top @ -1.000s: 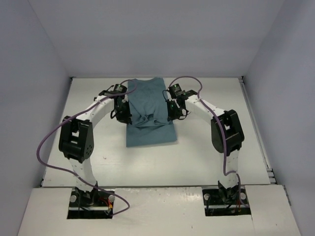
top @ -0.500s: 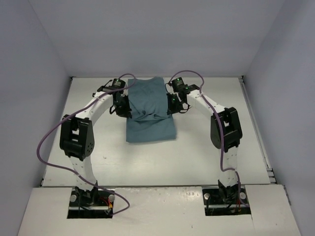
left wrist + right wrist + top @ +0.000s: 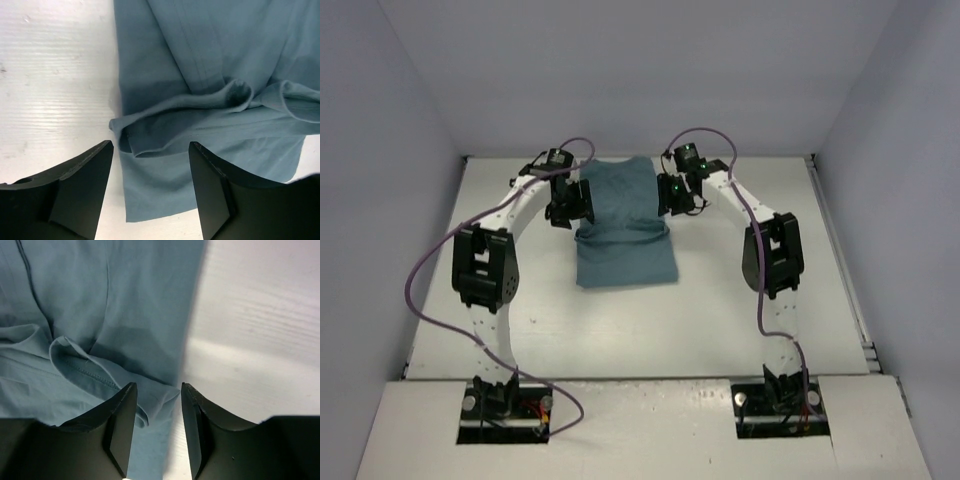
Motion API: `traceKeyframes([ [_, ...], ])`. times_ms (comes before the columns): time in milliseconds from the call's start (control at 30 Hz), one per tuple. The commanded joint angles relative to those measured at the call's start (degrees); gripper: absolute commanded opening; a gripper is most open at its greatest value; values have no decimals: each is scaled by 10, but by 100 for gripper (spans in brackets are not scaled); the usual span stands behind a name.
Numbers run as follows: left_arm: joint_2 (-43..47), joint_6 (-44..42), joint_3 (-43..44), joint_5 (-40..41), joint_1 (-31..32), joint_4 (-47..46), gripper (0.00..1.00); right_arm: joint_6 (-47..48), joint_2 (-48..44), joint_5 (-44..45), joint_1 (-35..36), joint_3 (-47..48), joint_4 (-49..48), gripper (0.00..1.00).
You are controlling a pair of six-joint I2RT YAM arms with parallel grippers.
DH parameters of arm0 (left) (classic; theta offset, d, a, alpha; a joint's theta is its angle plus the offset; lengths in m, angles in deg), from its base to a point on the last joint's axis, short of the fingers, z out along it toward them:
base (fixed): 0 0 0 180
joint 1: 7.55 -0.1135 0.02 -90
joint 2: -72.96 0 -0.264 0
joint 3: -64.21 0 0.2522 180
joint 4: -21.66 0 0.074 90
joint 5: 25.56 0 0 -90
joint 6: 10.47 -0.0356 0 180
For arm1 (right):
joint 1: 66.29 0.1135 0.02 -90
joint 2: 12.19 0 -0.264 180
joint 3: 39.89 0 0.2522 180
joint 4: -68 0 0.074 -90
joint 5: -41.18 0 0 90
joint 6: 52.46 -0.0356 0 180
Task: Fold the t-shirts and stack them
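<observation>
Where the left arm [image 3: 510, 215] reaches in over the table [image 3: 720, 320], the left jaws stand wide apart with nothing between them, poised at the left edge of the t-shirt [image 3: 625, 250]. In the left wrist view a loose, rumpled hem lies just beyond the dark fingers [image 3: 82, 192]. The teal shirt lies at the middle of the table, toward the far side, folded into layers, with a puckered ridge crossing it between the two arms. At the shirt's right edge the right jaws are parted more narrowly and grip nothing. Cloth edge and bare table both show in the gap.
</observation>
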Motion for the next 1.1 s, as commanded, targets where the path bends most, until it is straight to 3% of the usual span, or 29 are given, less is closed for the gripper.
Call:
traceKeyframes([
  [0, 114, -28, 40, 42, -8, -3, 60, 74, -80, 24, -1, 29, 0, 39],
  [133, 179, -46, 3, 56, -3, -3, 60, 146, -141, 18, 2, 14, -1, 40],
  [267, 257, -29, -100, 54, 18, -22, 57, 183, -180, -48, 19, -22, -3, 35],
  [400, 312, 35, -244, 51, 69, -87, 46, 208, -175, -86, 59, -77, -5, 18],
  [500, 316, 77, -325, 54, 89, -126, 33, 224, -158, -121, 87, -90, -8, 11],
  [767, 282, 125, -421, 73, 117, -216, 28, 258, -92, -172, 123, -84, -14, 14],
  [1067, 234, 137, -437, 78, 117, -247, 28, 268, -13, -209, 124, -61, -15, 17],
])
